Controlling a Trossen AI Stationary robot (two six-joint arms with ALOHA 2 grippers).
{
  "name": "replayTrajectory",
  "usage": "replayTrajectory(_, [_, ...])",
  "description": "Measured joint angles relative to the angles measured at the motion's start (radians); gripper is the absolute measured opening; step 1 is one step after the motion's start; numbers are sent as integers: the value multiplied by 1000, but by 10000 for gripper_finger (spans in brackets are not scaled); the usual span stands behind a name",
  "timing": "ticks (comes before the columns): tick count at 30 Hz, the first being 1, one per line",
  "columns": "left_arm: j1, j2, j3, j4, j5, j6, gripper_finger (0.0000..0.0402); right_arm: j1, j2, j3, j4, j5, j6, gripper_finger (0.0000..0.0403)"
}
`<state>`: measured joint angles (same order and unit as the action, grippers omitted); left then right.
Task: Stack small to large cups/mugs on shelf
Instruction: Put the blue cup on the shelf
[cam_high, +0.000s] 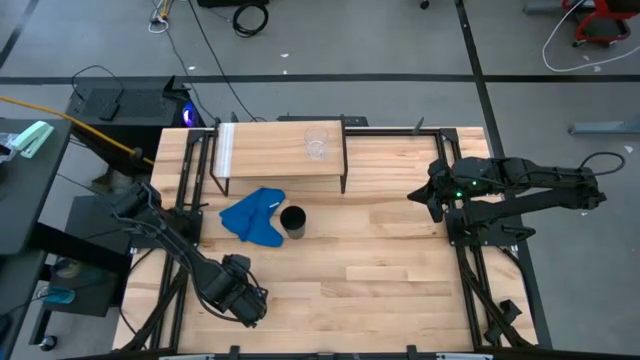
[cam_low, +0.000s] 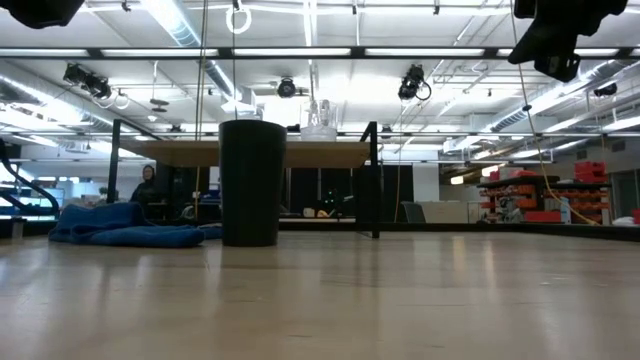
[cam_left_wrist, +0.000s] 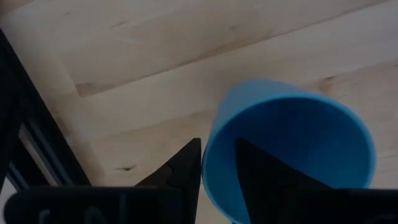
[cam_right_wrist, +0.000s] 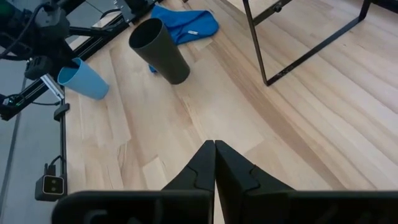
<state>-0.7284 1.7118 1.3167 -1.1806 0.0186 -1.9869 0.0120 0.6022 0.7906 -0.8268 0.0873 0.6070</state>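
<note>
We are finding the left gripper (cam_left_wrist: 217, 168) clamped on the rim of the light blue cup (cam_left_wrist: 292, 146): in the left wrist view one dark finger (cam_left_wrist: 183, 165) is sitting outside the wall and the other inside the mouth. The gripper is working over the near left corner of the table (cam_high: 400, 290), well apart from the shelf (cam_high: 270, 150). From the right wrist view the blue cup is hanging tilted, mouth towards the left arm. We cannot tell whether its base is touching the tabletop.

The right gripper (cam_right_wrist: 215, 155) is waiting with its fingers pressed together and holding nothing, above the table's right side near the far edge.

We are noting the clear cup (cam_high: 317, 143) standing on the shelf board, right of its middle. The black cup (cam_high: 293, 221) is standing upright on the table in front of the shelf, just beside the blue cloth (cam_high: 252, 215).

In our judgement the step in hand is carrying the blue cup to the shelf, with two cups yet to be placed. A rim pinch is letting the cup swing, so we are advising a slow, level carry. The path should be passing above the black cup and the cloth. The cup should be brought upright before lowering. It should be released only once seated, clear of the clear cup unless nesting is intended.
</note>
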Motion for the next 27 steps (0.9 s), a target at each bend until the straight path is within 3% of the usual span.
replayTrajectory(11, [2,17,0,-4,4,1,102,0,0,0,-16,-10,3,14])
replayTrajectory(23, [8,11,3,-1,2,27,13,0,0,0,-16,-10,0,14])
replayTrajectory(27, [10,-1,2,-2,3,38,16,0,0,0,-15,-10,0,11])
